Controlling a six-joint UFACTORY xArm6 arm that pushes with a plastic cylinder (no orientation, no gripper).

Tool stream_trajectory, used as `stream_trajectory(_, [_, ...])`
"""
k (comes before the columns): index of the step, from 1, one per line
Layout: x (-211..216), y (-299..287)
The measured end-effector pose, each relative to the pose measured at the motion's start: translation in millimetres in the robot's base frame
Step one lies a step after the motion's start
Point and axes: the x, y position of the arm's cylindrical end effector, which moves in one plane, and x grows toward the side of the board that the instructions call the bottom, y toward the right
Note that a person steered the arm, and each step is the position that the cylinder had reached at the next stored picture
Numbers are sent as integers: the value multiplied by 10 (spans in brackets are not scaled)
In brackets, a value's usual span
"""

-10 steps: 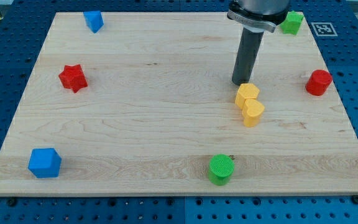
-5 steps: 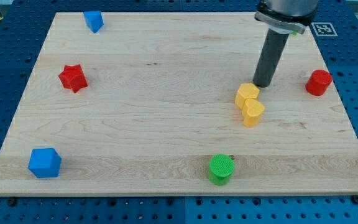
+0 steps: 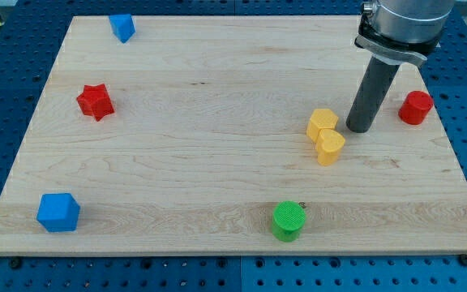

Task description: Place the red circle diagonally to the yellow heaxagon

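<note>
The red circle stands near the board's right edge. The yellow hexagon sits right of the board's middle, touching a second yellow block, heart-shaped, just below it. My tip rests on the board between the two, just right of the yellow hexagon and left of the red circle, touching neither.
A red star lies at the left, a blue block at the top left, a blue cube at the bottom left, a green circle at the bottom. The arm hides the board's top right corner.
My tip has moved to the view's right and slightly down, from above the yellow hexagon to its right side. The arm now covers the green block at the top right. No block moved.
</note>
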Motion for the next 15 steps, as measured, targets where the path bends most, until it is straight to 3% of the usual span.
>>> stream_trajectory(4, [31, 195])
stream_trajectory(9, [127, 1572])
stream_trajectory(11, [-205, 1287])
stream_trajectory(13, [-205, 1244])
stream_trajectory(15, [-262, 681])
